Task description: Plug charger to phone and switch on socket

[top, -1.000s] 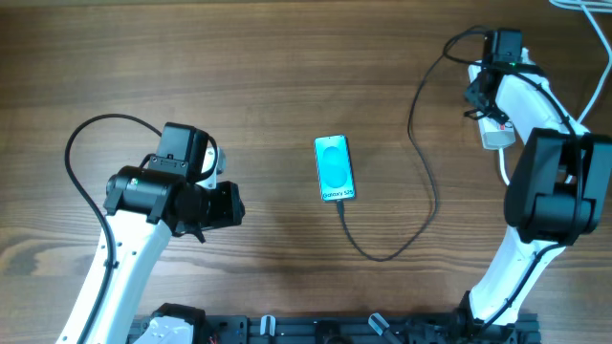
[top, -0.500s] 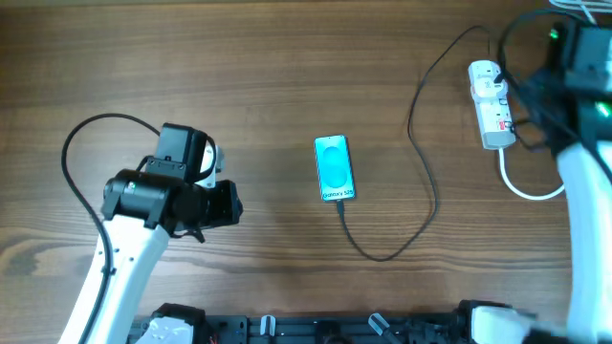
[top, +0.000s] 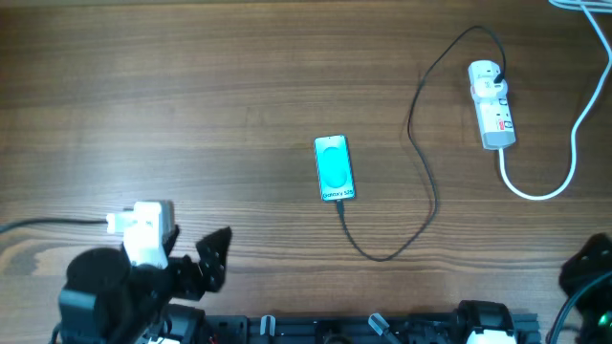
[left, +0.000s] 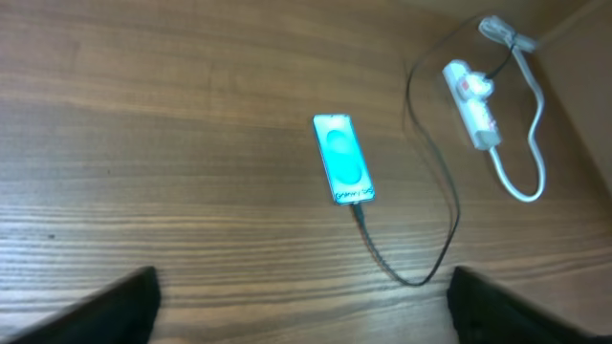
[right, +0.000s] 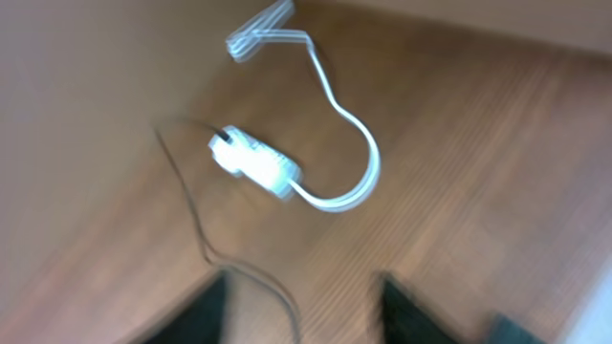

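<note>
- Three views taken. Only the overhead gives the full layout: phone (top: 334, 169) flat at mid-tabletop (top: 239, 86), socket (top: 491, 105) well apart at the far right.
- Charger (top: 435, 203) — thin black cable. One end touches the phone's near short edge. It then loops right and runs up to the socket's far end. Whether the plug is fully seated cannot be told.
- White cord (top: 574, 143) leaves the socket's near end and curves off toward the top right corner.
- Writing: the overhead reads "Galaxy S25" in dark letters at the near end of the turquoise screen. The left wrist view shows that line only as a blur. The socket carries small red marks, with no lettering legible and the switch position not discernible.
- Left gripper (left: 304, 282): its wrist view shows two dark fingers at the lower corners, jaws spread wide, nothing held or touched. Phone, charger and socket lie well ahead of it.
- Right gripper (right: 301, 301): wrist view blurred. The fingers are dark shapes at the lower edge — jaws apart, grasping nothing. Socket and white cord lie on the tabletop beyond. The overhead shows only a dark part of the right arm (top: 588, 272) at the frame edge, not its jaws.
</note>
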Robot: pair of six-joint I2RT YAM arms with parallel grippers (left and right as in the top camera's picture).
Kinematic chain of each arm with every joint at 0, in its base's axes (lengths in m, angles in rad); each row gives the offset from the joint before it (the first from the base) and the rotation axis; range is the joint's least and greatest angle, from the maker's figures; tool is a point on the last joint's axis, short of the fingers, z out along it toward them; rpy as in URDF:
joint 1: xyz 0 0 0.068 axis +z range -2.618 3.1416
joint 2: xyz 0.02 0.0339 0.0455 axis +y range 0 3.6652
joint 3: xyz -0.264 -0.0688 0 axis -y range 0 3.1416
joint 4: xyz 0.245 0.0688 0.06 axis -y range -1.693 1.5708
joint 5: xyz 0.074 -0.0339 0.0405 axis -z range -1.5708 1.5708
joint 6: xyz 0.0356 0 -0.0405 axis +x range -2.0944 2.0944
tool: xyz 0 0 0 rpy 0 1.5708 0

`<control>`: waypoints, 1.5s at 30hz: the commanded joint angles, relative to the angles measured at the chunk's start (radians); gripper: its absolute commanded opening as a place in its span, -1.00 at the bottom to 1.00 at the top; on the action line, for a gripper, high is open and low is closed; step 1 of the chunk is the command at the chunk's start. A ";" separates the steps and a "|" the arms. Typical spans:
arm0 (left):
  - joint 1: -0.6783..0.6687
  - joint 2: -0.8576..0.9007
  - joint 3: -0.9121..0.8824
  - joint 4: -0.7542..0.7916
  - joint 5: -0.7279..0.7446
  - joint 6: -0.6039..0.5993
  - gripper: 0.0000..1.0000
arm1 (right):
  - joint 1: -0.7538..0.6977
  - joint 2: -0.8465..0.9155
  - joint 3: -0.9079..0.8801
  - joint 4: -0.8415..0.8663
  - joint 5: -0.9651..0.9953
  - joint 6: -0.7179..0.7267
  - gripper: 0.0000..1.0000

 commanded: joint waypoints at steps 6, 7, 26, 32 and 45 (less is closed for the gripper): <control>0.000 -0.043 0.003 -0.059 -0.006 0.000 1.00 | -0.001 -0.016 -0.003 -0.057 -0.002 0.001 0.99; 0.000 -0.043 0.003 -0.060 -0.006 0.001 1.00 | -0.001 -0.016 -0.003 -0.057 -0.002 0.000 0.98; 0.000 -0.043 0.002 -0.060 -0.006 0.001 1.00 | 0.014 -0.366 -0.095 0.239 -0.068 -0.004 0.99; 0.000 -0.043 0.003 -0.060 -0.006 0.001 1.00 | 0.021 -0.471 -0.618 0.946 -0.423 -0.164 0.99; 0.000 -0.043 0.003 -0.060 -0.006 0.001 1.00 | 0.020 -0.608 -1.366 1.720 -0.637 -0.160 0.99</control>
